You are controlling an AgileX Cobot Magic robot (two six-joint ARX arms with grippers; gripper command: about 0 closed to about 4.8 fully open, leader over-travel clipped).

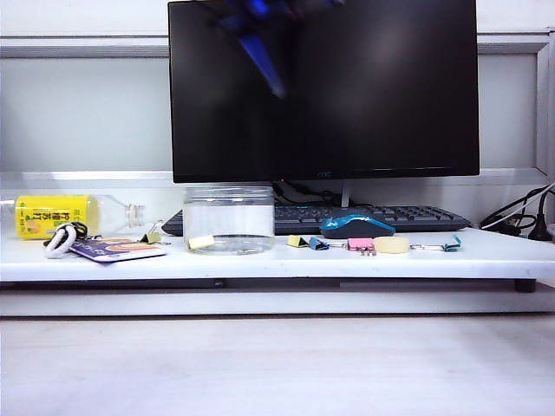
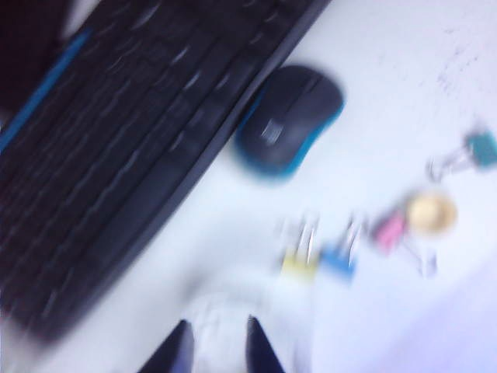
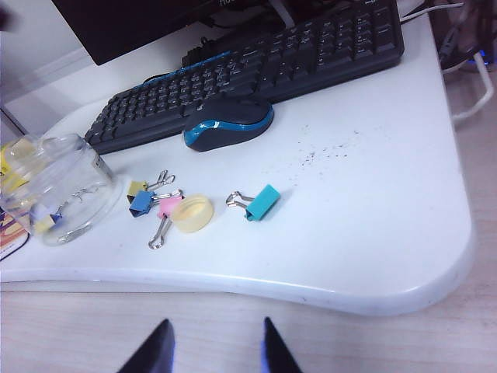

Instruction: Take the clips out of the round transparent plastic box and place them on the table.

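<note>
pale wood fronts the table (image 1: 260,260); both grippers, left (image 2: 219,346) and right (image 3: 213,346), gape empty, so the left should descend to the right of the round transparent plastic box (image 1: 229,219) for remaining clips.

An office desk setup: a large dark monitor (image 1: 323,87) stands on a long white table (image 1: 486,256) above a black keyboard (image 3: 256,70) and a blue-trimmed mouse (image 3: 227,124). Coloured binder clips (image 3: 159,203) lie scattered by a clear jar (image 1: 229,218); cables (image 1: 520,217) trail off at the table's far end.
</note>
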